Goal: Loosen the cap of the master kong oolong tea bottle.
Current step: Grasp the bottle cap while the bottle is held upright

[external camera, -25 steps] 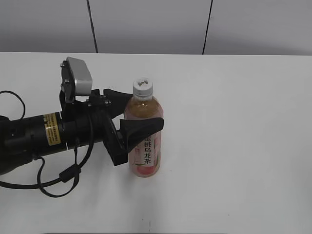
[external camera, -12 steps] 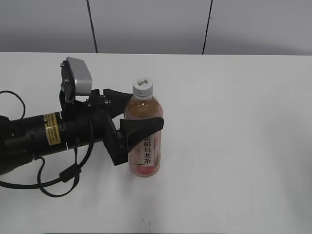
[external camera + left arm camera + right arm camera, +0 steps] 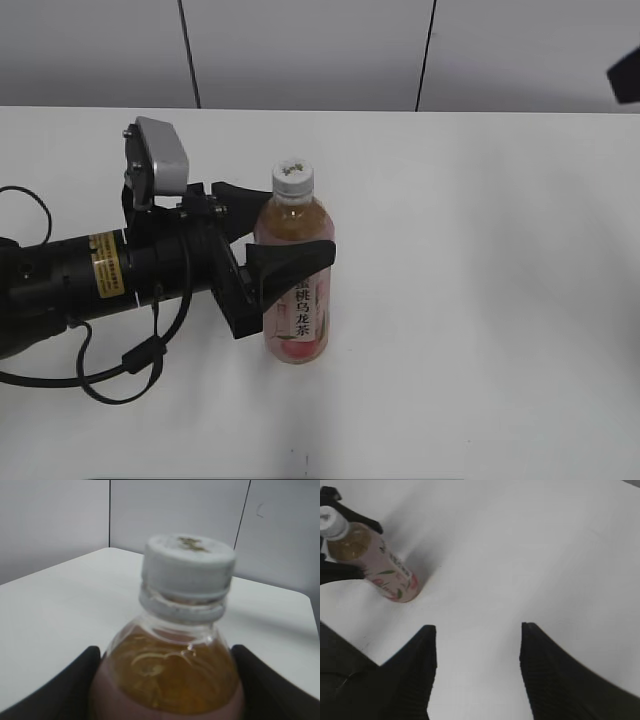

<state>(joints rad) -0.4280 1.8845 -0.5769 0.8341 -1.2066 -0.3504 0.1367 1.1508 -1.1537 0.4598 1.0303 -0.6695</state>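
The master kong oolong tea bottle (image 3: 297,305) stands upright on the white table, amber tea under a pink-and-white label. My left gripper (image 3: 297,225) comes in from the left and is shut on the bottle's shoulder, one black finger on each side. Its white cap (image 3: 294,178) sits on the neck above the fingers, untouched. The left wrist view shows the cap (image 3: 187,567) close up, with the bottle (image 3: 170,670) between the fingers (image 3: 75,685). My right gripper (image 3: 479,626) hangs open and empty high above the table, far right of the bottle (image 3: 390,575); a dark part of that arm (image 3: 625,75) shows at the exterior view's upper right edge.
The white table (image 3: 480,300) stretches to the right and front of the bottle. A grey panelled wall (image 3: 310,50) runs behind its far edge. Black cables (image 3: 130,370) from the left arm loop on the table at the left.
A dark part of the right arm has come into the exterior view at its upper right edge. The bottle and the left gripper have not moved.
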